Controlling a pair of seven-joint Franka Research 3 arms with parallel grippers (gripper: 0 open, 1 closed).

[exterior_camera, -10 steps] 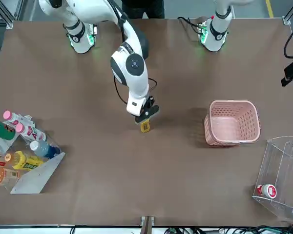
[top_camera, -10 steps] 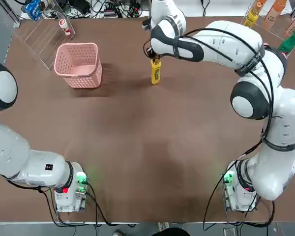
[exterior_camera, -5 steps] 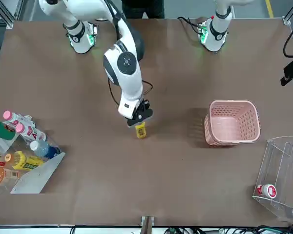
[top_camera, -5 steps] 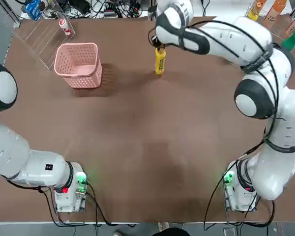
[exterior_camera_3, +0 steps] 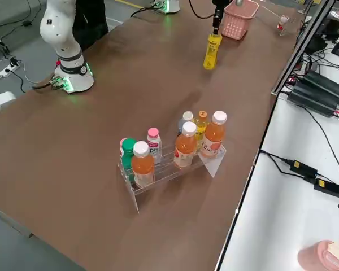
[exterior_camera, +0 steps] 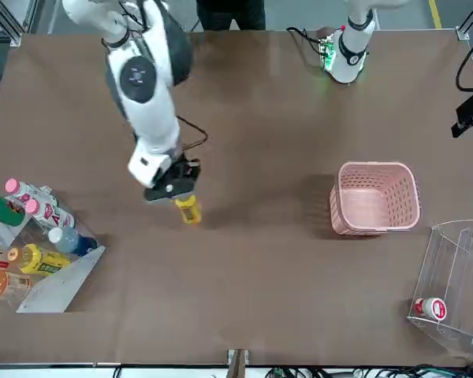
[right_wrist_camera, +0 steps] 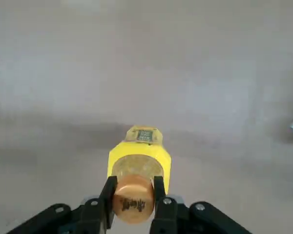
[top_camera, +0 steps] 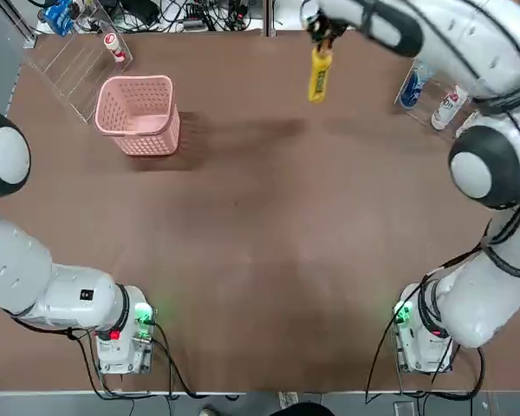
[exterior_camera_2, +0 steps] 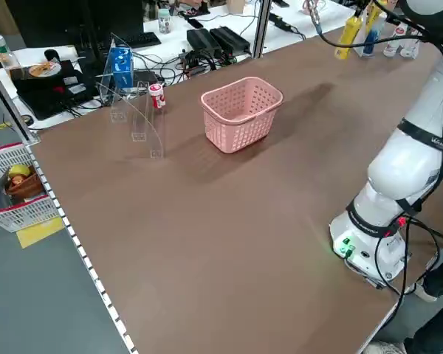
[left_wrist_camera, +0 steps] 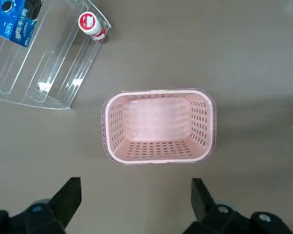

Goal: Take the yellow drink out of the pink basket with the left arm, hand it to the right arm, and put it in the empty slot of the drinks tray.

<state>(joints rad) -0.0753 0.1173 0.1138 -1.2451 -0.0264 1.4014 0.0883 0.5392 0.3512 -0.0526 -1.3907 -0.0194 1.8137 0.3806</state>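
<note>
1. Brown table [top_camera: 243,260], spread over most of the top view.
2. Right arm [top_camera: 494,251], down the right side of the top view and bent across its upper right corner.
3. Left arm [top_camera: 52,286], along the left edge of the top view, from the lower left up to the elbow.
4. Person [exterior_camera: 231,12], at the top edge of the front view, beyond the table.
5. Drinks tray [exterior_camera: 59,283], clear and slanted, at the left edge of the front view, loaded with several bottles.
6. Other clear rack [exterior_camera: 449,283], at the lower right of the front view.
7. Pink basket [top_camera: 139,117], upper left of the top view, standing on the table just beside the other clear rack.
8. Left gripper [left_wrist_camera: 136,191], at the right edge of the front view; released, with fingers wide apart, and over the table near the pink basket.
9. Right gripper [right_wrist_camera: 136,184], at the top of the top view, right of centre; clenched around the cap end of the yellow drink.
10. Yellow drink [top_camera: 319,76], hanging below the right gripper, slightly tilted in the front view, outside the pink basket and well apart from the drinks tray.
11. Small white bottle [exterior_camera: 431,309] with a red label, in the other clear rack.
</note>
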